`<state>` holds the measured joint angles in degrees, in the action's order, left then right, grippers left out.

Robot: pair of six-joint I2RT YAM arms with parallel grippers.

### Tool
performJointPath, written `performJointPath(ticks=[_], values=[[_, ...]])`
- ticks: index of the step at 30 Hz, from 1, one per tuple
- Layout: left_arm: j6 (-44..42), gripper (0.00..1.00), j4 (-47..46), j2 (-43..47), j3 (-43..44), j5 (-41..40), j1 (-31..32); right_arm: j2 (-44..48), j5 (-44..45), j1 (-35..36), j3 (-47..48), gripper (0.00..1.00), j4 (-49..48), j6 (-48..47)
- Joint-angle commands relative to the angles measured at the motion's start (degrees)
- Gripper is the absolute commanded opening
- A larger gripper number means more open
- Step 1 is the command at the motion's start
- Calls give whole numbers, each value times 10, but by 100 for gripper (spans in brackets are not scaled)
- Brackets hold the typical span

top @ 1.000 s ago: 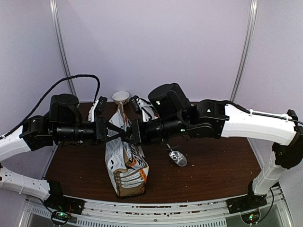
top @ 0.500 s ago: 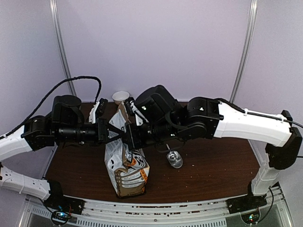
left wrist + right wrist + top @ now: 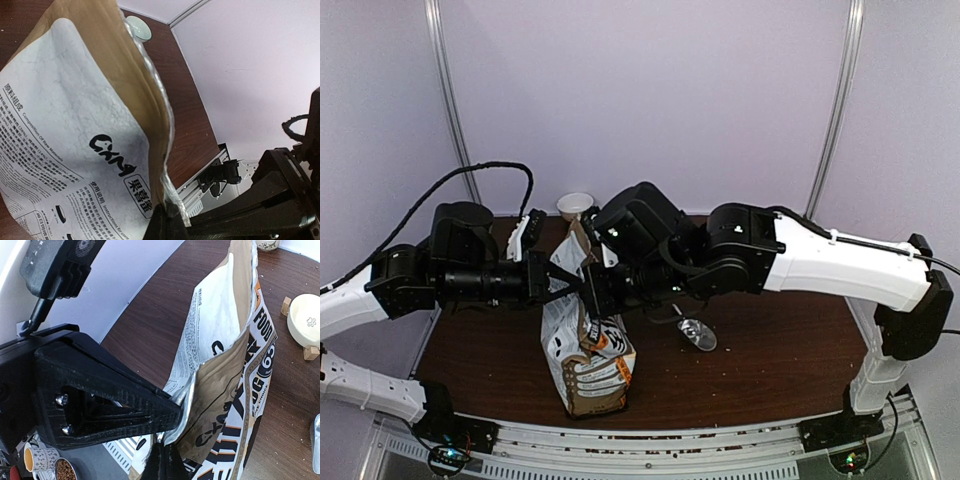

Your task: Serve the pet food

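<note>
A white-grey and brown printed bag (image 3: 585, 350) stands upright on the dark wooden table (image 3: 770, 360), left of centre. My left gripper (image 3: 578, 284) comes in from the left and is shut on the bag's top edge. My right gripper (image 3: 590, 290) comes in from the right and is shut on the same foil-lined edge, right beside it. In the left wrist view the closed fingertips (image 3: 167, 215) pinch the bag (image 3: 75, 150) at its silver lip. The right gripper (image 3: 167, 452) pinches the lip of the bag (image 3: 235, 405) too. The pet food is hidden inside the bag.
A silver metal scoop (image 3: 698, 335) lies on the table right of the bag. A white cup (image 3: 575, 205) stands at the back edge. A white bowl with a paw print (image 3: 305, 320) sits between small wooden blocks. Small brown bits are scattered along the front rail (image 3: 650, 437).
The right arm's wrist and forearm have swung left and closer over the bag. Both grippers stay shut on the bag's top edge. The left arm has barely moved.
</note>
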<state>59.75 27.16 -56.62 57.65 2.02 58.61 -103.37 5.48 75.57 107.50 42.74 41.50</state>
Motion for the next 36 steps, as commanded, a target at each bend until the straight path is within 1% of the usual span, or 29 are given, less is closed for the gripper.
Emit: performJointPath(ticks=[1,36], values=[[-3,0,60,-4,0,-27,-2,-7,58,-3,11,0,77,-8],[-3,0,74,7,-2,-37,-2,-21,103,-3,29,0,122,5]])
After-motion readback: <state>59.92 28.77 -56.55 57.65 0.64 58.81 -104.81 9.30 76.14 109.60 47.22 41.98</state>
